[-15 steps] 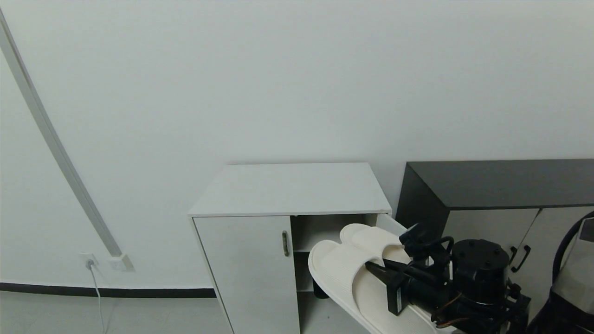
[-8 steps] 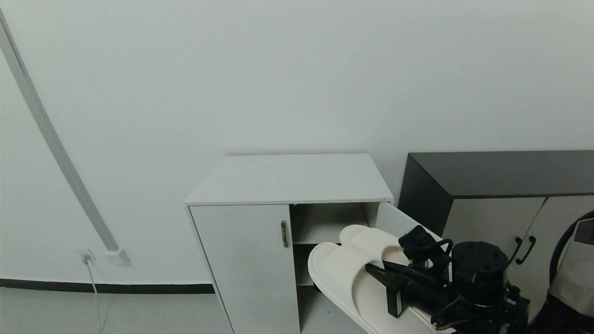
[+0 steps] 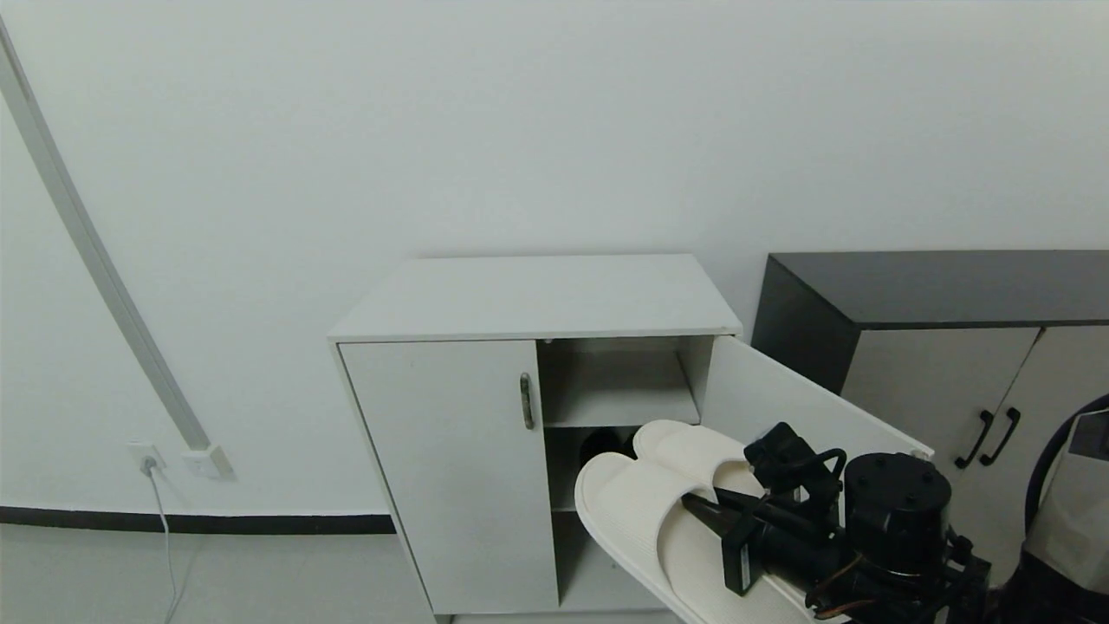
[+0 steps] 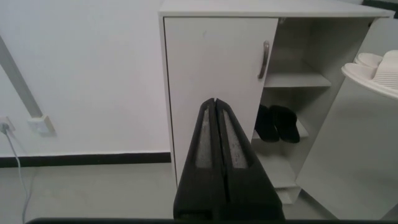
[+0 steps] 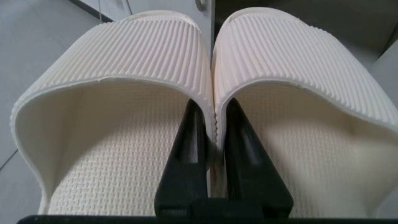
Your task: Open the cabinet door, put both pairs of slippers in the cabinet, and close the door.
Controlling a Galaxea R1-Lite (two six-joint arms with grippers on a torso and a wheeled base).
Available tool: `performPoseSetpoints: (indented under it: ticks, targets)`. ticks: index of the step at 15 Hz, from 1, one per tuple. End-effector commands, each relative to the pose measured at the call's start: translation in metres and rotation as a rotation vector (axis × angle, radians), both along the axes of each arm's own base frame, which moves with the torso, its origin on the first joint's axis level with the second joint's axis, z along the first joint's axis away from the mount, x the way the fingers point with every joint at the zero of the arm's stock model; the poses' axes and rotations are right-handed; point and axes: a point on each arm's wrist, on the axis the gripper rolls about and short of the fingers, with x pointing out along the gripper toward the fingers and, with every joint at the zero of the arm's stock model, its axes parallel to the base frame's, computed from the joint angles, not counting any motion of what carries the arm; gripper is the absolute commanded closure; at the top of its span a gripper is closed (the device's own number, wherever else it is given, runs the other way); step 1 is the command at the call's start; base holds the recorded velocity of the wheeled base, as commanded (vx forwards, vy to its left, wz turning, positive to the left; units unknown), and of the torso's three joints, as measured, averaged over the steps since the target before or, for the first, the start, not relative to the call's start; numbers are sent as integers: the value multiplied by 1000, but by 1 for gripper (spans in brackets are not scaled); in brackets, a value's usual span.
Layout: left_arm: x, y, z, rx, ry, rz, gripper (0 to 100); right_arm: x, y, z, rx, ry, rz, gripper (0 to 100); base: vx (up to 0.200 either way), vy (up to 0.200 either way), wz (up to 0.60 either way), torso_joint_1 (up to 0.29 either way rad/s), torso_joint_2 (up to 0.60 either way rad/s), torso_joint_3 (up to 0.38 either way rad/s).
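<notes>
Right hand (image 5: 216,127) clamps slippers (image 3: 639,513) before cabinet (image 3: 537,296) (door (image 3: 780,400) open).

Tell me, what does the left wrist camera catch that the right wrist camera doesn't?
Left wrist view: the cabinet's closed left door, black slippers on a shelf inside, and the left fingers shut on nothing. Right wrist view: the right fingers clamped on the white slippers where their inner edges meet. Both: the white slippers.
</notes>
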Motion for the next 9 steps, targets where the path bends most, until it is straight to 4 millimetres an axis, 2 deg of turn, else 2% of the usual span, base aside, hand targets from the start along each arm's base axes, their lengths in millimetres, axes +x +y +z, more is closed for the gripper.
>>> performPoseSetpoints:
  ticks: [1,9]
  targets:
    - [0,0,0,-1,0,0,100,-1,0,-1,-2,3,2,100,0,0,0,-222,544,325]
    - [0,0,0,-1,0,0,100,0,1,-2,4,-8,4,100,0,0,0,-179,509,321]
